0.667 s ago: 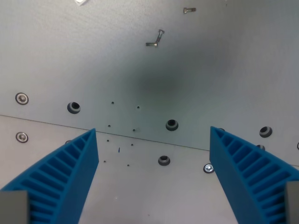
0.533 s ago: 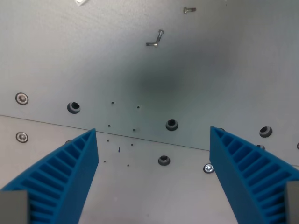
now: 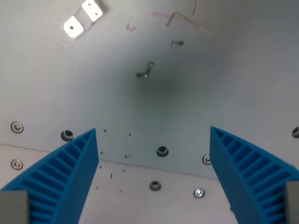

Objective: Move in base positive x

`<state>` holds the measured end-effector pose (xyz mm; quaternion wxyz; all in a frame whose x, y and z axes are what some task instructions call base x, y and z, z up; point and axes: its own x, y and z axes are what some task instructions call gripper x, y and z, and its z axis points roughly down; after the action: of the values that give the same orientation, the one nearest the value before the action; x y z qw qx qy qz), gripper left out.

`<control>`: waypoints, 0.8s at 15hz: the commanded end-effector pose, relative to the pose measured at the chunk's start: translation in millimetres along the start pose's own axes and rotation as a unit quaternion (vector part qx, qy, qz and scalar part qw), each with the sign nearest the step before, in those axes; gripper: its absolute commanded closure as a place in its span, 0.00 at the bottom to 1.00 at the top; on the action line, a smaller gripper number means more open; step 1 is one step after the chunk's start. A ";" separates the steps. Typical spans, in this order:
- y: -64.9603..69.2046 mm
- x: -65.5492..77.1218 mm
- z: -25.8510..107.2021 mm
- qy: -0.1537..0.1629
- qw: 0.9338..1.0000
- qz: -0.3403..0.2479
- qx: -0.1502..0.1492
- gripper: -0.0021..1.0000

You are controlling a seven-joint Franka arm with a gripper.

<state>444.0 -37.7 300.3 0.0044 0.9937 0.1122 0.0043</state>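
My gripper [image 3: 154, 140] hangs open over a grey metal table [image 3: 224, 84], nothing between its two blue ribbed fingers [image 3: 60, 177]. The other finger fills the wrist view's lower right. Straight ahead lie two small loose screws [image 3: 145, 71], with another screw [image 3: 176, 44] a little farther on. A dark shadow of the hand falls on the plate just short of them.
A small bent white metal bracket [image 3: 82, 18] lies at the upper left. A thin bent wire or hex key [image 3: 187, 19] rests at the top, beside red pen marks [image 3: 131, 27]. Bolt holes [image 3: 162, 151] and screw heads [image 3: 17, 127] line the plate seam near the fingers.
The whole scene has slid down the picture, so the camera has moved forward over the table. The bracket, wire and red marks have come into view at the top. Finger opening is unchanged.
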 end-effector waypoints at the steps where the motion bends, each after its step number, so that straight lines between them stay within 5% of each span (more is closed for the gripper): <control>1: 11.1 16.5 -0.9 -0.010 1.000 -0.002 0.005 0.00; 12: 34.9 71.6 1.7 -0.010 1.000 -0.002 0.005 0.00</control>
<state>514.1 -50.1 297.4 0.0100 0.9942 0.1071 0.0080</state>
